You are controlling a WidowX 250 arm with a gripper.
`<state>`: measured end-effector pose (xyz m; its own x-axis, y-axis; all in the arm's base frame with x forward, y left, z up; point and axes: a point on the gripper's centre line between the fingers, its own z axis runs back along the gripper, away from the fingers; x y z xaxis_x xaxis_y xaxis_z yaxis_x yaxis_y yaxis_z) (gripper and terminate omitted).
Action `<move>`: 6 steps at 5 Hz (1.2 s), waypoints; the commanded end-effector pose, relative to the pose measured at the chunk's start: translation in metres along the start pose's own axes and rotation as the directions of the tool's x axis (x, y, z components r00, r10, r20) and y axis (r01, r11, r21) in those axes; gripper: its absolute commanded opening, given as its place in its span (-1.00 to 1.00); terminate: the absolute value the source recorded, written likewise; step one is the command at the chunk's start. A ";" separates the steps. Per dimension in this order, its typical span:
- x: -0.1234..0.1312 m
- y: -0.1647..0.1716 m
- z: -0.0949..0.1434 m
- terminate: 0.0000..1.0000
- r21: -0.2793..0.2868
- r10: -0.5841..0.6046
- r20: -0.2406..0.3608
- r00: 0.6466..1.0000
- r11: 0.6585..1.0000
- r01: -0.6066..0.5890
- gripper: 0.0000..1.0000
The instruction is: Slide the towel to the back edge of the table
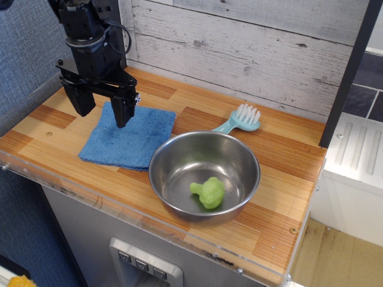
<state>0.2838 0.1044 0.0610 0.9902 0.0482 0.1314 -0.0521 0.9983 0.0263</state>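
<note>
Black end effector (103,110) spread wide above towel (128,137).

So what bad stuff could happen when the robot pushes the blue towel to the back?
The towel is soft, so it may bunch up under the open gripper instead of sliding flat. Its right edge lies close to the steel bowl, so a skewed push could bump the bowl and the green toy inside. The brush seems off to the side, though a crooked slide might nudge it.
</note>
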 end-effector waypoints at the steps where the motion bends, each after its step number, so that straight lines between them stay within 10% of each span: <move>1: 0.000 0.000 0.000 -1.00 0.000 0.000 0.000 1.000 1.000 0.000 1.00; 6: 0.013 -0.004 -0.048 -1.00 0.044 0.018 -0.041 0.999 0.999 -0.016 1.00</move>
<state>0.2991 0.1026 0.0086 0.9954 0.0722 0.0638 -0.0760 0.9953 0.0605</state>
